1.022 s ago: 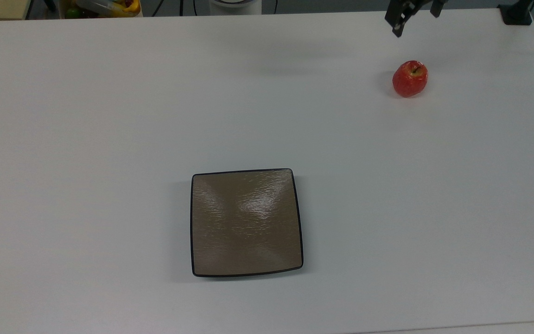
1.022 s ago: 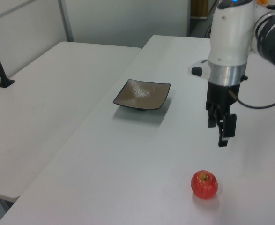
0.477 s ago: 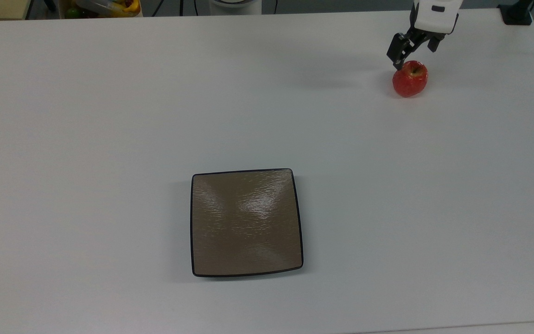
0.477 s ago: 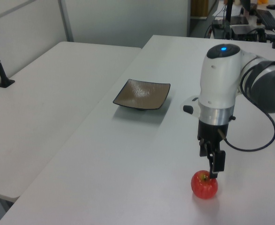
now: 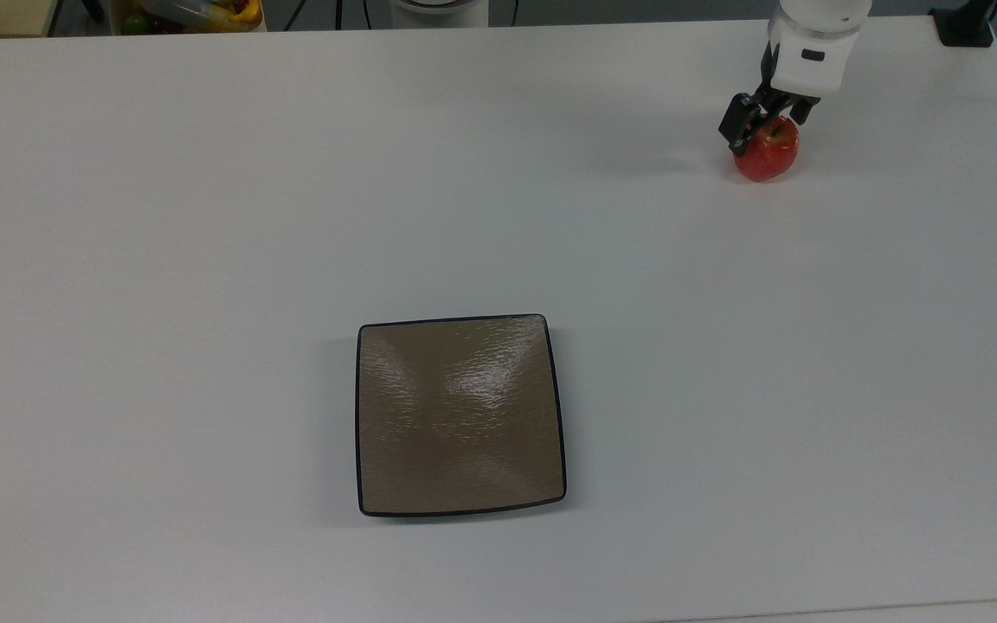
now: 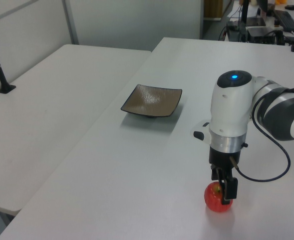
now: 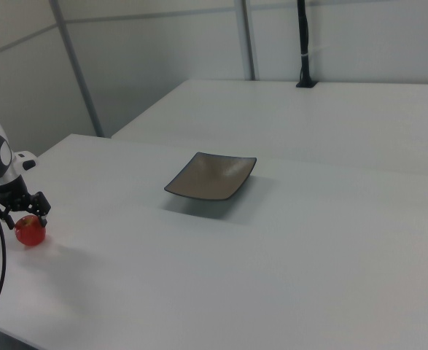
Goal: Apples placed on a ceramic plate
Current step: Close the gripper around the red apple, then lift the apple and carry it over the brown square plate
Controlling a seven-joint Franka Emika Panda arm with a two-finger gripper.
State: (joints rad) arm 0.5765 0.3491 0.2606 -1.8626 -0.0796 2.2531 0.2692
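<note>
The small red apple [image 5: 767, 156] [image 6: 217, 201] [image 7: 30, 232] rests on the white table near the top view's upper right corner. My gripper [image 5: 768, 121] [image 6: 222, 187] [image 7: 24, 210] has come straight down over it, open, with one black finger on each side of the apple's upper half. Whether the fingers touch the fruit I cannot tell. The square tan-brown plate [image 5: 460, 417] [image 6: 152, 100] [image 7: 211, 176] with its thin black rim lies bare near the middle of the table, far from the apple, toward the top view's lower left.
A black post base [image 5: 966, 26] stands at the table's far right corner in the top view. A bin of colourful items [image 5: 196, 13] sits beyond the far edge. A second white table [image 6: 46, 100] adjoins on the left view's left. A cable [image 6: 272, 165] hangs from the arm.
The gripper has descended from above and behind the apple until its fingers straddle it. The apple and the plate have stayed put.
</note>
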